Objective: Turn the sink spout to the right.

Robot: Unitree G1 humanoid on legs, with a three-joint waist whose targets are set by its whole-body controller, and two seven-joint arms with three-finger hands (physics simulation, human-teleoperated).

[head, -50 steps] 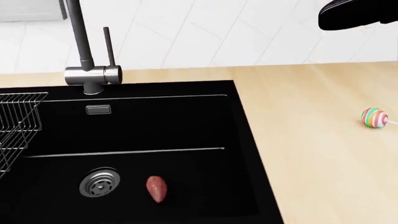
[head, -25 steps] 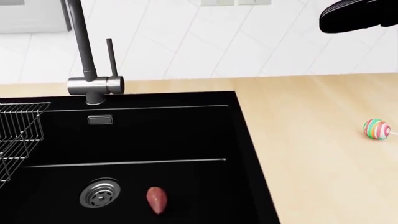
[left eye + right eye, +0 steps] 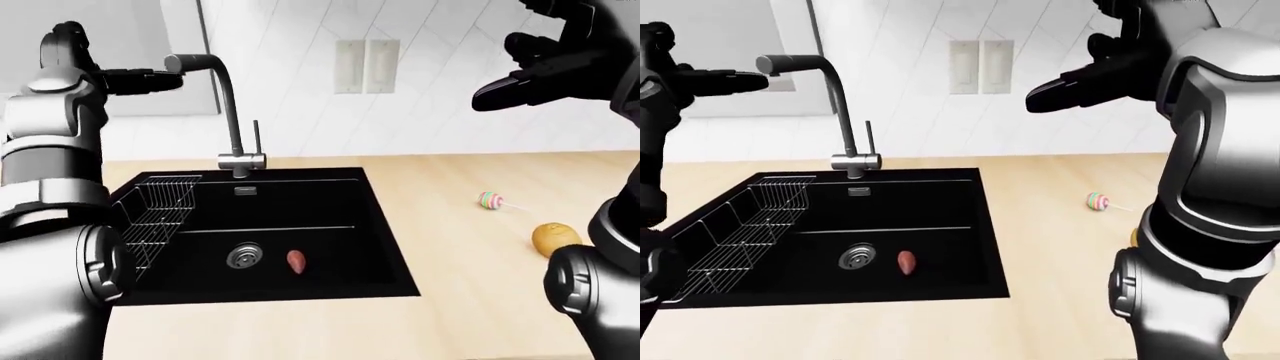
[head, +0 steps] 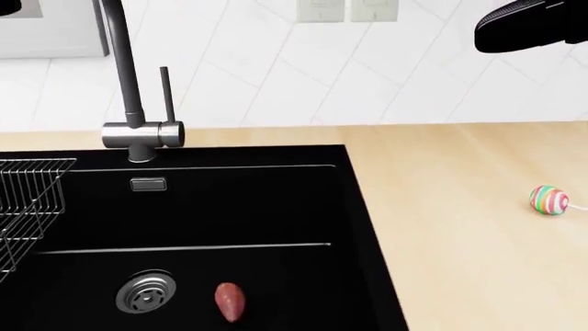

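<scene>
Left-eye view: spout point(image 3: 222, 97) rises from the far rim of the black sink point(image 3: 385, 225), its tip bent left. Left hand point(image 3: 140, 80) is raised at the tip, fingers straight and apart, just beside it; contact cannot be told. Right hand point(image 3: 540, 71) hangs high at right, fingers spread, holding nothing. Wire rack point(image 3: 155, 214) sits in the sink's left part; drain point(image 3: 243, 256) and a reddish vegetable point(image 3: 297, 261) lie on the floor. Lollipop point(image 3: 490, 199) and a brown fruit point(image 3: 555, 237) rest on the counter, right. Head view: spout stem at upper left, lever point(image 4: 165, 93) upright beside it. Right-eye view: same layout, wall outlet point(image 3: 972, 66) right of the spout.
</scene>
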